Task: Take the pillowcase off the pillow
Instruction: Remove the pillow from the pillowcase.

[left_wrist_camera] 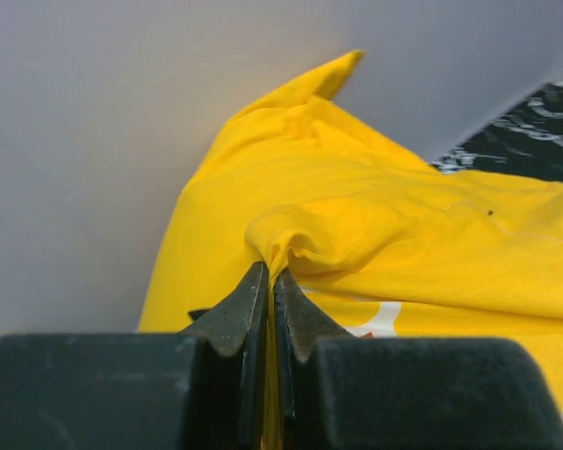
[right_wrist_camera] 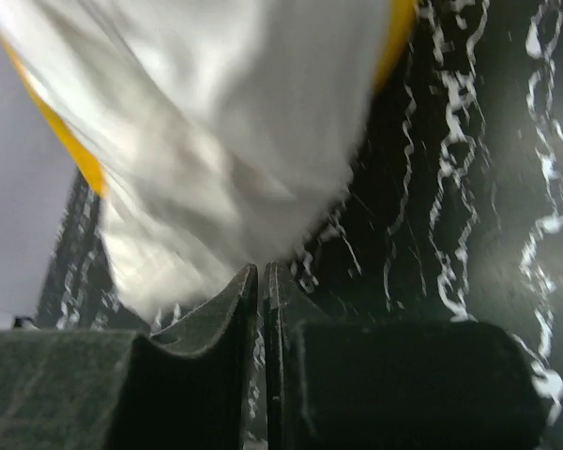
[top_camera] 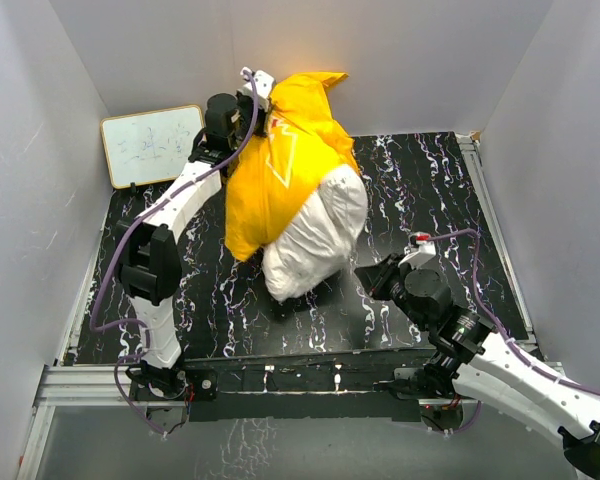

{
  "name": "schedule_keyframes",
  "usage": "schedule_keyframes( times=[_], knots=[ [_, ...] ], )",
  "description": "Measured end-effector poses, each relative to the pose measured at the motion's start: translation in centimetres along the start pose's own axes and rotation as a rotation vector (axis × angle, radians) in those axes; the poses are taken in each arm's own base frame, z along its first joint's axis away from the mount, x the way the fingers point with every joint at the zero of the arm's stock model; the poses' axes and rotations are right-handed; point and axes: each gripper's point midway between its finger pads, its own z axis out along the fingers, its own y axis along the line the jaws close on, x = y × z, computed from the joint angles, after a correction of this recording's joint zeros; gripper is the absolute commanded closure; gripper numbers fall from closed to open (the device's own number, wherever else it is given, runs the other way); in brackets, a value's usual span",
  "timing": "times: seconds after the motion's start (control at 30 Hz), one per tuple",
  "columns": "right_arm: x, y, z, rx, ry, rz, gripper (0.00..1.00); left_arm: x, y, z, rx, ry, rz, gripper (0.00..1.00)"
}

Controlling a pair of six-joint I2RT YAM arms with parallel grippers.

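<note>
1. While the left arm reaches to the far side of the black, white-veined marble-patterned worktop, its left end effector is clenched on a bunched fold of the bright yellow thin fabric pillowcase, close to the grey back wall.
2. From the left wrist view, the two dark fingers are pressed together with a ridge of yellow cloth pinched between their tips, and the fabric puckers around that spot.
3. The pillowcase covers the far part of the plump white stuffed pillow. One loose corner of it sticks up against the back wall, and part of a white printed outline shows on its upper face.
4. The pillow hangs at a slant above the middle of the worktop. Its wrinkled white near end pokes out of the case's open mouth toward the arm bases.
5. The right end effector sits low over the worktop, just to the right of the bare end of the pillow.
6. In the right wrist view, that end effector is clenched with nothing visible between its fingers. The white pillow is blurred just ahead of the tips, and I cannot tell whether they touch it.
7. A strip of the yellow case edge shows along the pillow's side in that view.
8. A small white-faced board with a pale frame lies in the far left corner, well apart from the pillow.
</note>
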Motion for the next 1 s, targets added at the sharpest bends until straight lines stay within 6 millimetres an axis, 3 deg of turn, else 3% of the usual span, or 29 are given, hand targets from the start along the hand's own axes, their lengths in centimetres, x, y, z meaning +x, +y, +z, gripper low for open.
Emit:
schedule_keyframes(
  times=[0.1,0.23,0.33,0.43,0.5,0.63,0.73,0.83,0.93,1.0],
  knots=[
    [2.0,-1.5,-0.6,0.048,0.081,-0.034,0.92,1.6,4.6,0.3,-0.123,0.016,0.038,1.00],
    [3.3,-2.8,-1.1,0.096,0.138,-0.062,0.90,4.4,10.1,-0.8,-0.245,0.078,0.041,1.00],
    [3.7,-2.7,-1.1,0.085,0.165,-0.078,0.56,6.2,11.6,-1.8,-0.265,0.133,-0.016,1.00],
    [3.7,-1.3,-0.4,0.039,0.184,-0.100,0.36,7.3,11.4,-2.7,-0.223,0.171,-0.132,1.00],
    [3.5,-0.1,0.4,0.008,0.191,-0.122,0.26,7.3,9.7,-3.1,-0.151,0.177,-0.215,1.00],
    [2.5,4.2,2.9,-0.090,0.185,-0.205,0.11,6.3,3.4,-3.8,0.068,0.181,-0.361,1.00],
    [3.4,9.1,3.7,-0.231,0.178,-0.350,0.05,5.1,-2.0,-3.9,0.243,0.195,-0.454,1.00],
    [4.9,13.5,3.1,-0.394,0.147,-0.538,0.02,4.6,-6.1,-4.3,0.363,0.223,-0.503,1.00],
    [5.5,16.0,3.0,-0.521,0.112,-0.761,0.02,4.5,-8.9,-4.7,0.434,0.251,-0.512,1.00],
    [5.4,17.0,3.3,-0.580,0.093,-0.881,0.02,4.6,-9.6,-4.9,0.450,0.263,-0.511,1.00]
  ],
)
